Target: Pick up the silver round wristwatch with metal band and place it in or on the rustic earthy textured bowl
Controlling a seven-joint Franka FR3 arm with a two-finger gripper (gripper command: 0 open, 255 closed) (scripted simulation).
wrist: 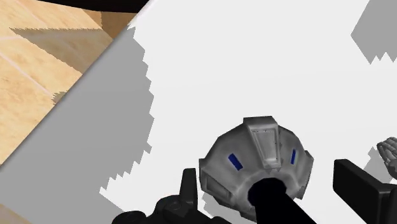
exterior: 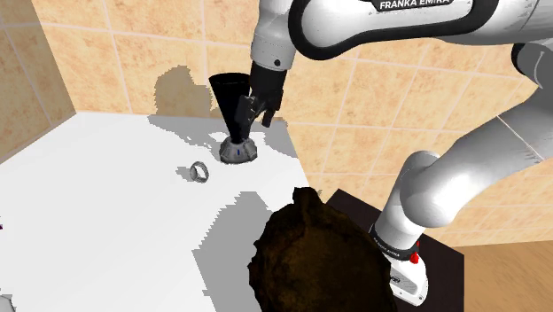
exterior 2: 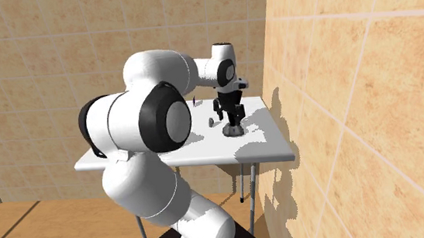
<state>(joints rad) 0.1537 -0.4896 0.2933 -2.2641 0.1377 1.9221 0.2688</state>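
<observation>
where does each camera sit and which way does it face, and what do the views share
shoulder view: beside the arm, looking down over the white table at the watch and brown bowl; arm and gripper show.
second exterior view: behind the robot, facing the table along the tiled wall; the arm shows large.
wrist view: on the hand, looking down at a grey domed object; both black fingers show, apart.
shared: shoulder and wrist views both show that grey object.

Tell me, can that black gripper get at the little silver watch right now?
Probably yes: the watch lies bare on the white table, beside the grey-based black cone that the open gripper straddles; nothing covers it.
</observation>
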